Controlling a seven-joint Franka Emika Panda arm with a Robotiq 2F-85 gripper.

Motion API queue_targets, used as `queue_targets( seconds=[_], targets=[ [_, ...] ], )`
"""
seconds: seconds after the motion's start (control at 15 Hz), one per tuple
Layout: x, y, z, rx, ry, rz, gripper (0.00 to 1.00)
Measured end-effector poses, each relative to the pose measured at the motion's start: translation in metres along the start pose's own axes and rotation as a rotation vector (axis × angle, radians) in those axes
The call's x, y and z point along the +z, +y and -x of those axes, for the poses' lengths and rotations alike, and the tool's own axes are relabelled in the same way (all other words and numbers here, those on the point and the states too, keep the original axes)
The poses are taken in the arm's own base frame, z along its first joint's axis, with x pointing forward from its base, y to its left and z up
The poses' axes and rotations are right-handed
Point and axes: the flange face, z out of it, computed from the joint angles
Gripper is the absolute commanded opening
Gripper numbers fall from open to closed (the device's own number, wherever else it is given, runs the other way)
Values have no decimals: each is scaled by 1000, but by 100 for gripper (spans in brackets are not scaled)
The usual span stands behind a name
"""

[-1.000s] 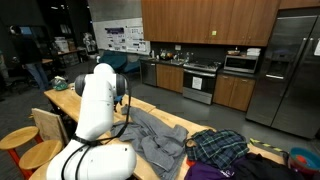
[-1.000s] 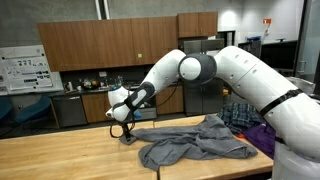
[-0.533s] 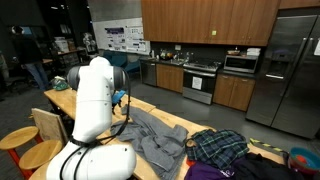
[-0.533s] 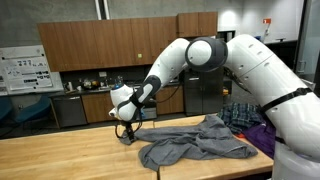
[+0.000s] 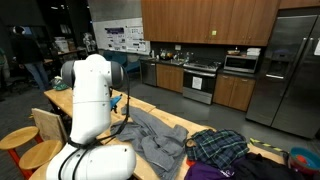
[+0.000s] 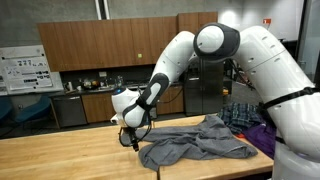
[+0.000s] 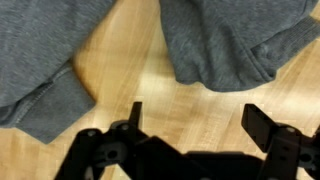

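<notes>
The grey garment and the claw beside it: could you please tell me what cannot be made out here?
- Grey garment: wrist view cuts it off at the top and sides, so its type is unclear.
- Claw: open in the wrist view; in an exterior view the white arm hides it.
- Claw tips against the table: too small and dark in an exterior view to tell contact.
- Plaid cloth: partly behind the arm.

both exterior views are coming out dim and low in detail; the far room is sinking into darkness while the cabinets (image 5: 200,20) are catching warm overhead light; the white arm (image 5: 90,100) is glaring pale; in the wrist view the table (image 7: 150,90) is glowing warm; the grey garment (image 7: 230,40) is blurring softly; the gripper (image 7: 195,112) is showing as a dark silhouette.
</notes>
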Motion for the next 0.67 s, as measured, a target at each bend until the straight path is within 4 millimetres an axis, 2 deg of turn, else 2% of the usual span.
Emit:
queue_targets(
  seconds=[0.33, 0.67],
  targets=[
    [5, -33, 9, -9, 8, -35, 100],
    [15, -38, 29, 3, 49, -39, 100]
  ],
)
